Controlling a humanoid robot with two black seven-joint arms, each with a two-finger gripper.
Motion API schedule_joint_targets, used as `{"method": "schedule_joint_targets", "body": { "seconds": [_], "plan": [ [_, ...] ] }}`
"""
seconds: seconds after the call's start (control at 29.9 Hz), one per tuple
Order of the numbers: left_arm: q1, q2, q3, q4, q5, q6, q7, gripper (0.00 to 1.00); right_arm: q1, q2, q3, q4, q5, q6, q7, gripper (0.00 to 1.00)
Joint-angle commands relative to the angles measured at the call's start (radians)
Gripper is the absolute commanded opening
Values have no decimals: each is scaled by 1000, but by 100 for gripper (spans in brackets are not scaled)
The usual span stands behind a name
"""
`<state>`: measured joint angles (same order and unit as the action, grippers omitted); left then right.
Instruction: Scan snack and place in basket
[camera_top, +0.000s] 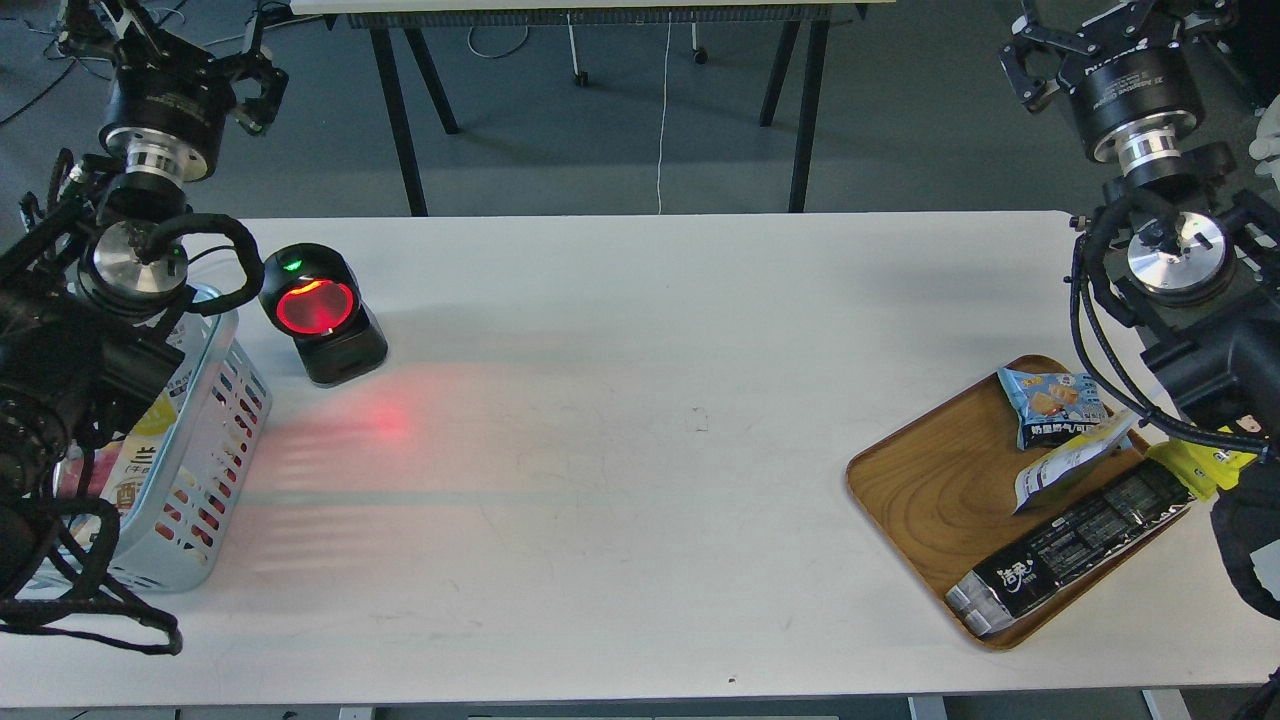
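On the wooden tray (930, 480) at your right, the snack (1075, 460) is lying white-silver back up, its print too small to read, between a light-blue packet (1050, 400) and a long black packet (1075, 545). Your left gripper (255, 85) and right gripper (1040, 55) are hanging raised, splayed, holding nothing. The basket (200, 450) is sitting far left.

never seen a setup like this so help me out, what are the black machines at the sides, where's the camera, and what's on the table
The camera sits in a humanoid robot's head, looking down at a white table. The black machines are its two arms. The left pincer and right pincer are raised beyond the table's far edge, holding nothing. At left stands a pale slotted basket with packets already inside, beside a barcode scanner glowing red. At right a wooden tray holds a light-blue packet, a long black packet, and the snack, a pouch lying silver side up, its yellow end partly hidden.
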<state>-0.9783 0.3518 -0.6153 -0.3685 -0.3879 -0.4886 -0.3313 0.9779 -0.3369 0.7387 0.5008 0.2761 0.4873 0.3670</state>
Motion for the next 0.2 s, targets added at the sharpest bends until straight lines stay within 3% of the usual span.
{"method": "schedule_joint_targets", "body": {
  "seconds": [0.0,0.17],
  "plan": [
    [3,-13,-1,-1,0,0,2,100,-1,6,-4,-7,-2,1,1,99],
    [4,1,2,-21,3,0,-6,100,2,6,-1,4,-2,1,1,99]
  ]
}}
